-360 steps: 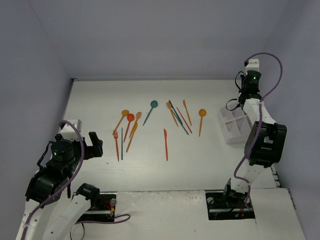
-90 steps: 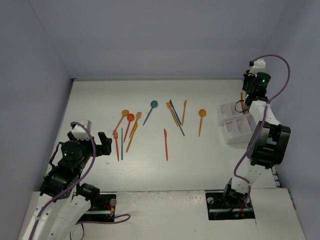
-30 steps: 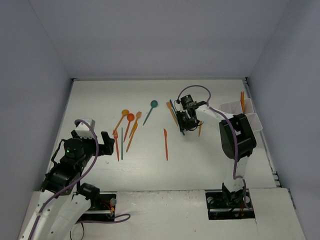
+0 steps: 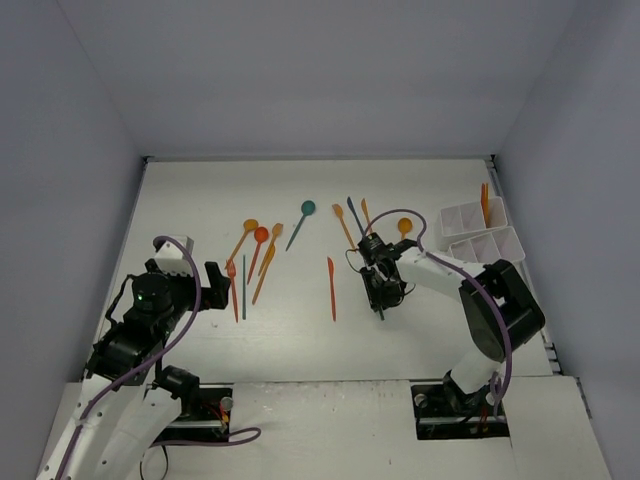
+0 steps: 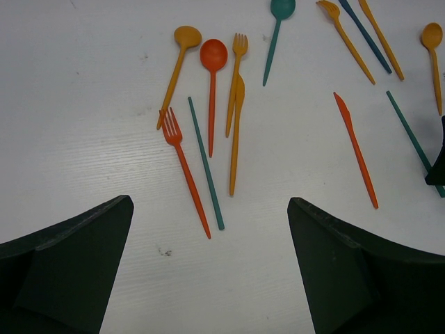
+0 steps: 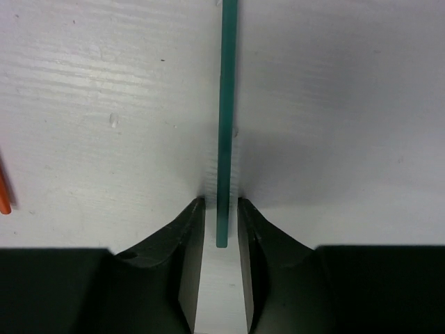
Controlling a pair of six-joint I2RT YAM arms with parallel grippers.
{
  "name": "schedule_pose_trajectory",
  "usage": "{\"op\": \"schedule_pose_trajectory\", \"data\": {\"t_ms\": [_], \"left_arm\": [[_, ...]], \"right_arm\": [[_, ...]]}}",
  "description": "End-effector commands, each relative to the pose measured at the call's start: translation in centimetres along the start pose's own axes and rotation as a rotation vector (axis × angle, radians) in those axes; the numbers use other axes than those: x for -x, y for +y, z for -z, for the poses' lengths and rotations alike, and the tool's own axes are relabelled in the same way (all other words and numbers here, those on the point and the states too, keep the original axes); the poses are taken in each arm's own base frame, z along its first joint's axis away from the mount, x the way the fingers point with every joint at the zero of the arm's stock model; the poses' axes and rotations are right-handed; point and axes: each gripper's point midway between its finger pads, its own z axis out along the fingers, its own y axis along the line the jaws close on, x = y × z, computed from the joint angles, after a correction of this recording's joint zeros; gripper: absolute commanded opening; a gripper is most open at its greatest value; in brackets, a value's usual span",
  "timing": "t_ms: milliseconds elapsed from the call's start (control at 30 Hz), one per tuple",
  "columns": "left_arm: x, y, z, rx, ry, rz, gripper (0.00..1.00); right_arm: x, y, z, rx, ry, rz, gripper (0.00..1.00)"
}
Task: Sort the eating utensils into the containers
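Utensils [image 4: 331, 288] are scattered across the table [image 4: 190, 200]; one orange piece [image 4: 485, 200] is stood in the organizer [image 4: 462, 216]. A teal handle [image 6: 224, 104] is bracketed by the right gripper [image 6: 222, 209], whose fingers are narrowly parted with thin gaps showing. The left gripper [image 5: 210, 202] is held wide.

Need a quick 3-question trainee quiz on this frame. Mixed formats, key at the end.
1. True or false: the left gripper is shut on a red fork.
2. What lies between the fingers of the right gripper? A) an orange spoon B) a teal utensil handle C) a red knife
3. Fill in: the sorted utensil already in the white organizer is ___ in colour.
Key: 1 false, it is open and empty. 2 B. 3 orange.
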Motion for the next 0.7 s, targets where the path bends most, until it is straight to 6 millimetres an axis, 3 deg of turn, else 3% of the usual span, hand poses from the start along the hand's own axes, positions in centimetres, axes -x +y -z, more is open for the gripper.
{"op": "schedule_pose_trajectory", "data": {"t_ms": [0,167,367,567,667], "left_arm": [[2.1,-0.7,-0.3,-0.021,-0.058,-0.004,0.92],[2.1,-0.6,-0.1,-0.016,-0.061,-0.004,0.92],[2.2,-0.3,0.1,-0.005,-0.071,0.0,0.92],[2.3,-0.2,0.2,0.003,-0.076,0.0,0.92],[2.3,-0.2,0.1,0.003,-0.071,-0.002,0.92]], "right_arm": [[-0.5,-0.6,-0.1,-0.057,0.053,0.001,0.26],[3.3,-0.5,-1.4,-0.105,0.031,0.045,0.26],[6.3,0.0,-3.3,-0.082,0.04,0.044,0.25],[7.4,-0.7,-4.7,-0.085,0.058,0.03,0.24],[8.0,-0.8,-5.1,-0.089,0.057,0.033,0.19]]}}
